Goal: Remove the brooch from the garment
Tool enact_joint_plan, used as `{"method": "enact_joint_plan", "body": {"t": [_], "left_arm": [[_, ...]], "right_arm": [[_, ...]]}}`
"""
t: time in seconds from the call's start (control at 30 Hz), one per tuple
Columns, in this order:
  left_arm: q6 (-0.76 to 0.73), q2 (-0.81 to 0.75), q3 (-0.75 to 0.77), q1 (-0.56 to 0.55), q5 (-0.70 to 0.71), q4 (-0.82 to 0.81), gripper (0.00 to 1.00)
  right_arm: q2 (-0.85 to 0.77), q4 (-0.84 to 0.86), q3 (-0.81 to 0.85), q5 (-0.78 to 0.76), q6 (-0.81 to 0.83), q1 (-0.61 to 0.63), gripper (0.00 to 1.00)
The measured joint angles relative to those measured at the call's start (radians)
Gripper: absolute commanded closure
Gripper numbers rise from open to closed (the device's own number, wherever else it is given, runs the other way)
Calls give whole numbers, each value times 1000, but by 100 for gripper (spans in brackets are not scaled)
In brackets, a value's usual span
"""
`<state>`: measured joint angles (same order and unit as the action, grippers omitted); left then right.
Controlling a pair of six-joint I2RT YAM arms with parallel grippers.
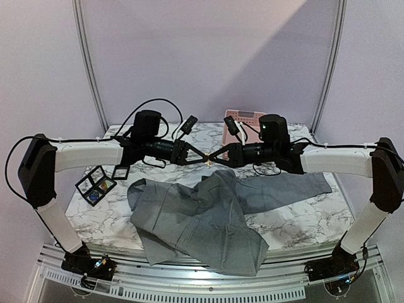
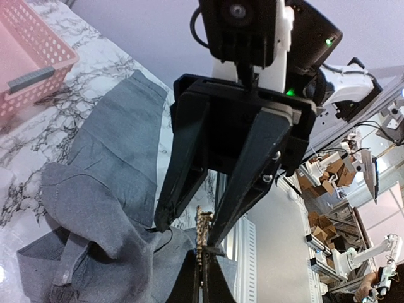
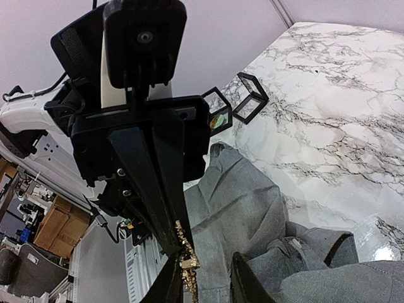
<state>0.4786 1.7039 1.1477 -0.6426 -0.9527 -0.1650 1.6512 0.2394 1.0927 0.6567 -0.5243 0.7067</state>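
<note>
One brooch (image 3: 187, 262), small, blurred, midair: left claw (image 3: 178, 232) pinching it, right claw (image 2: 185, 230) narrowly parted

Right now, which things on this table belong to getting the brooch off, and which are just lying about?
Job: brooch, grey garment, left gripper shut on the brooch, right gripper open around it.
Lying about: pink basket, black-framed display boxes.

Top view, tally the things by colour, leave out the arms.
Grey: 1, garment
Pink: 1, basket
Black: 2, boxes
Gold: 1, brooch
Total: 5
</note>
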Motion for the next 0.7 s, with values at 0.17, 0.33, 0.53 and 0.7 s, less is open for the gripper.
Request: {"method": "enact_joint_plan", "body": {"t": [0.17, 0.33, 0.53, 0.7], "left_arm": [[0, 0, 0, 0, 11, 0, 100], [0, 0, 0, 4, 23, 4, 100], [1, 0, 0, 14, 28, 16, 100], [1, 0, 1, 15, 26, 16, 100]], "right_arm": [[-1, 2, -3, -13, -11, 0, 76], [-6, 5, -11, -24, -18, -2, 76], [-16, 7, -27, -45, -21, -17, 76], [-19, 13, -32, -44, -21, -21, 76]]}}
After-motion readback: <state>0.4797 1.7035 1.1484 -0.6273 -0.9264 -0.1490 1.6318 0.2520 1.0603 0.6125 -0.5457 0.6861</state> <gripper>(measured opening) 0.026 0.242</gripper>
